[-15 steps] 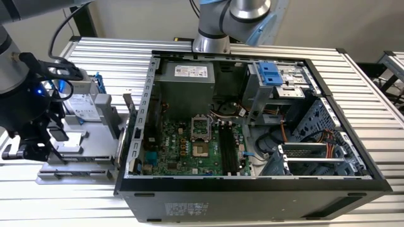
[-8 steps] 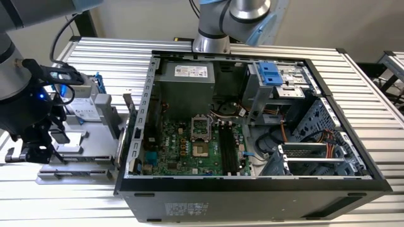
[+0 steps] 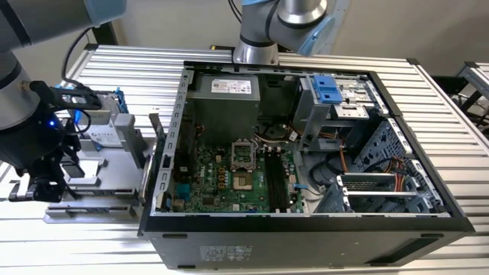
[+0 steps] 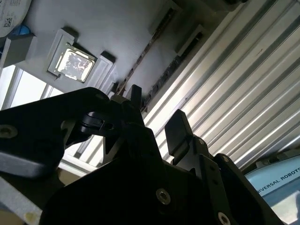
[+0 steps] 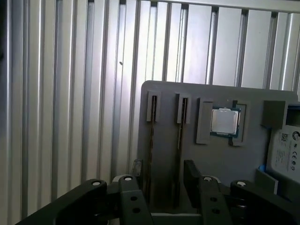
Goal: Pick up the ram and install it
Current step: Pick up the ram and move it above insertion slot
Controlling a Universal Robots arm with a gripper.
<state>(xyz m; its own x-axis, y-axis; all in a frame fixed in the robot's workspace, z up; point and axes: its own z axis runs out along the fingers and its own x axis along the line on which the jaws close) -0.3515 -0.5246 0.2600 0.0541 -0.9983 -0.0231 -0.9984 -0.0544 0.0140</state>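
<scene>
Two ram sticks stand on edge in slots of a grey holder tray (image 5: 168,98): one ram stick (image 5: 151,154) and a second ram stick (image 5: 178,154) beside it. In the second wrist view they appear as thin dark strips, the ram (image 4: 140,57) and its neighbour (image 4: 166,74). My gripper (image 5: 163,165) (image 4: 155,103) hovers just over the tray, open, its black fingers (image 5: 190,176) apart with nothing between them. In the exterior view the gripper (image 3: 44,192) hangs over the tray, left of the open computer case, whose black memory slots (image 3: 279,180) lie on the green motherboard.
On the same tray lie a processor chip (image 5: 225,122) and a silver hard drive (image 5: 286,150) (image 3: 107,130) with blue handles. The open case (image 3: 306,223) has tall metal walls, a power supply (image 3: 225,109) and drive cages. A second arm's base (image 3: 258,34) stands behind it.
</scene>
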